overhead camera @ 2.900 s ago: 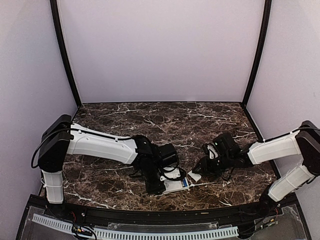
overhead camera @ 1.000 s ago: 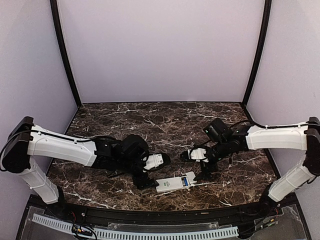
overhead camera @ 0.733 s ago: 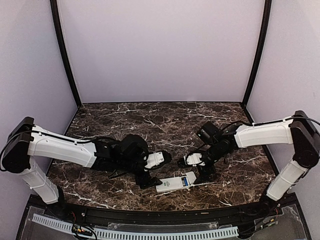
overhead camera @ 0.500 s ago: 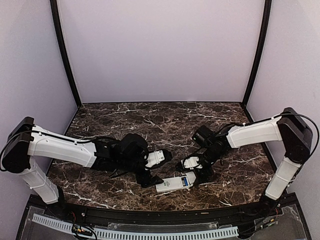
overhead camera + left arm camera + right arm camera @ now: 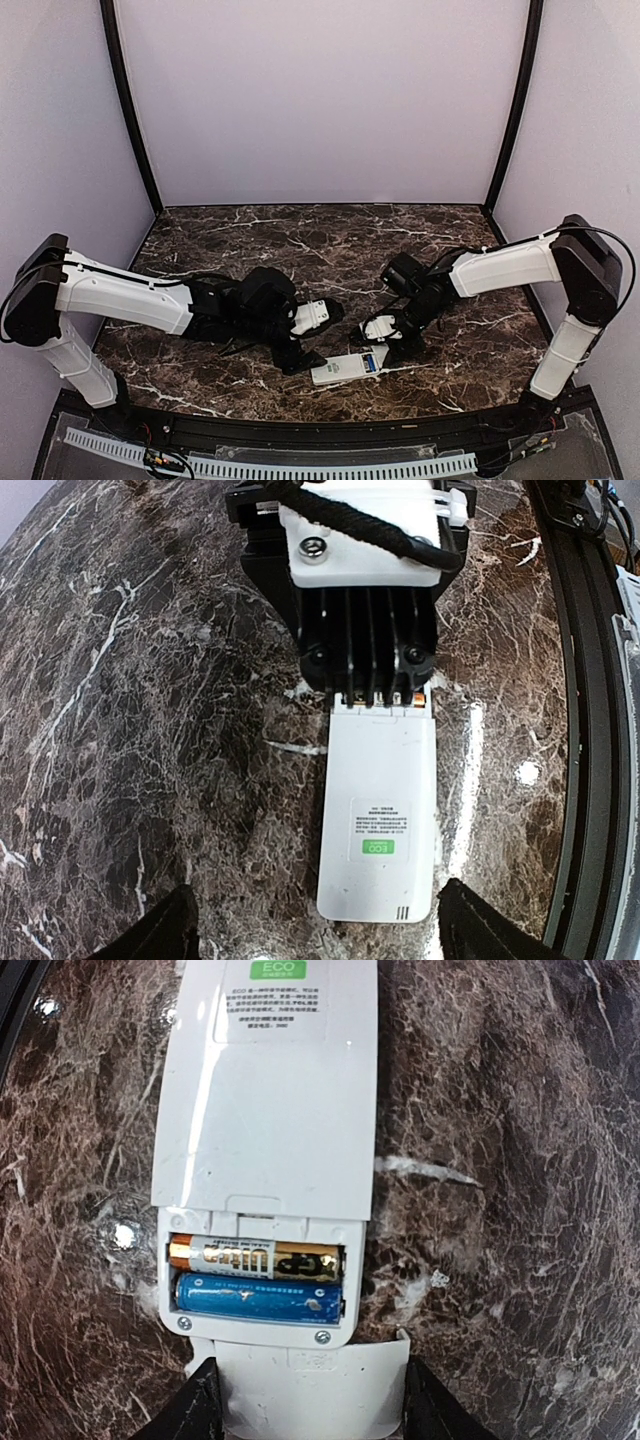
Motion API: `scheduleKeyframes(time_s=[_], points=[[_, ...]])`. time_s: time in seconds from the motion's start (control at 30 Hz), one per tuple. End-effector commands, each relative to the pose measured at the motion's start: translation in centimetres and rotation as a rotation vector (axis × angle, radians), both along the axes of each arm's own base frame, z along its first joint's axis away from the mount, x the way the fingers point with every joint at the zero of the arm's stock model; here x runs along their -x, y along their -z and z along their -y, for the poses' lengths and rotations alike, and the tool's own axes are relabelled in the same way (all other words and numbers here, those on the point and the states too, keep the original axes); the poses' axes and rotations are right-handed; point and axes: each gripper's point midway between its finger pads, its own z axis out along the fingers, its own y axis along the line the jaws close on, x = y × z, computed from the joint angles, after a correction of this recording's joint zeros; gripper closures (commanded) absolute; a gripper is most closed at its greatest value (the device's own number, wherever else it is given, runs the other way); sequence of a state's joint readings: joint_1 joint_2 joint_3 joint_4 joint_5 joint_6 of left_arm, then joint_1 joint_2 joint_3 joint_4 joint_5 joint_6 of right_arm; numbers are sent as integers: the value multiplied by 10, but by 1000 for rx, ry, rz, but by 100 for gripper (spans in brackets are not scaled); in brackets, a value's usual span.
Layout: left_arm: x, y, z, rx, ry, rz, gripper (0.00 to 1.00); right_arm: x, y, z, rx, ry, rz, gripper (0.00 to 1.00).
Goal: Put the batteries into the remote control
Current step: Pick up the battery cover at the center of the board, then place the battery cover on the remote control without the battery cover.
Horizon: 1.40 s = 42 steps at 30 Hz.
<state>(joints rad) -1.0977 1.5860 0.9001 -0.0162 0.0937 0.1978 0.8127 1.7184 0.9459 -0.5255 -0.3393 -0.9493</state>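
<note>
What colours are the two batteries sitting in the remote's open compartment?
The upper battery is gold and black, the lower battery blue; right wrist view.

one remote control [image 5: 345,368] lies back-up on one marble table [image 5: 300,235]. two batteries sit side by side in the remote control's open compartment: one gold battery [image 5: 255,1257] and one blue battery [image 5: 258,1298], the blue one nearer the remote control's end. one white battery cover [image 5: 300,1370] is just past that end. one green sticker [image 5: 270,970] marks the remote control's back. two arms, each with one gripper: left gripper [image 5: 315,935] at the sticker end, right gripper [image 5: 310,1405] at the compartment end.
</note>
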Motion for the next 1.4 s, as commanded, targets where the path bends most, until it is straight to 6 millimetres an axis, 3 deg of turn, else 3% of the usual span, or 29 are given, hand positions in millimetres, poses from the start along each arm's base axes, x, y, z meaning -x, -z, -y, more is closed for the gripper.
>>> scheduleKeyframes(time_s=[0.0, 0.5, 0.73, 1.37], points=[[-2, -11, -2, 8, -4, 17, 18, 9, 4, 5, 38, -17, -11, 48], [-3, -7, -3, -23, -1, 19, 18, 17, -26, 3, -47, -5, 9, 51], [-5, -5, -4, -36, -2, 30, 18, 28, -19, -8, -45, -37, -19, 52], [-5, -4, -4, -42, -2, 27, 18, 16, -20, -16, -54, 8, 13, 52]])
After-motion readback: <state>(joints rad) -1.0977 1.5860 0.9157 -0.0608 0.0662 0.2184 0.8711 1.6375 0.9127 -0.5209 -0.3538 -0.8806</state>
